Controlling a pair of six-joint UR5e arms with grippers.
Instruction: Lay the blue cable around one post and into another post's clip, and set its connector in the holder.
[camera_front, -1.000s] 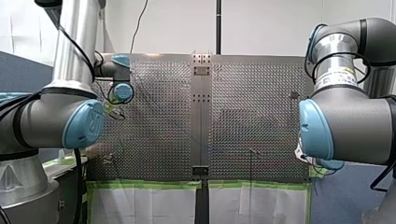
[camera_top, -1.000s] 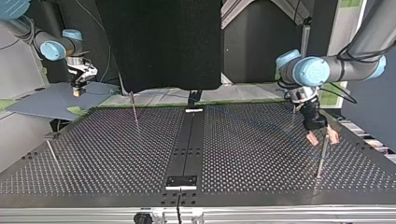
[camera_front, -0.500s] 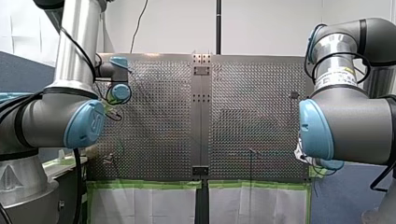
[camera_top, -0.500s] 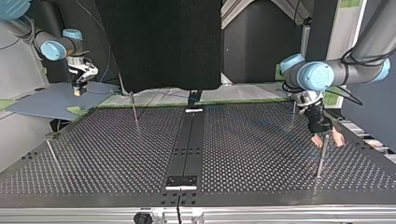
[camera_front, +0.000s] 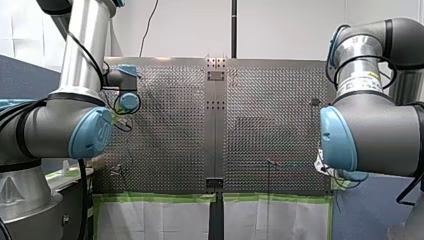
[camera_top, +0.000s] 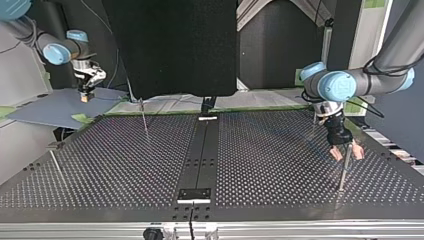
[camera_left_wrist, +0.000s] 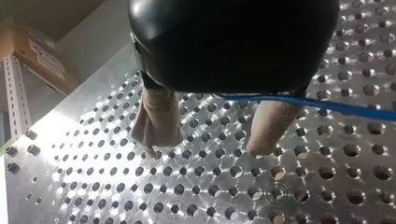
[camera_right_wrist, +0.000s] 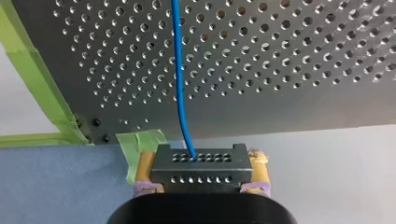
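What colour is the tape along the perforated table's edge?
Green. The tape shows best in the right wrist view.

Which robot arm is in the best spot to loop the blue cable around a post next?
My left, probably. Its gripper hangs open right by a post, with the blue cable running past its fingers. My right gripper is beyond the table's edge, shut on the connector.

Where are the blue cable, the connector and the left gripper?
blue cable (camera_right_wrist: 179, 70): right wrist view, its straight middle stretch
connector (camera_right_wrist: 198, 169): right wrist view, its black face
left gripper (camera_left_wrist: 205, 150): left wrist view, between its fingertips
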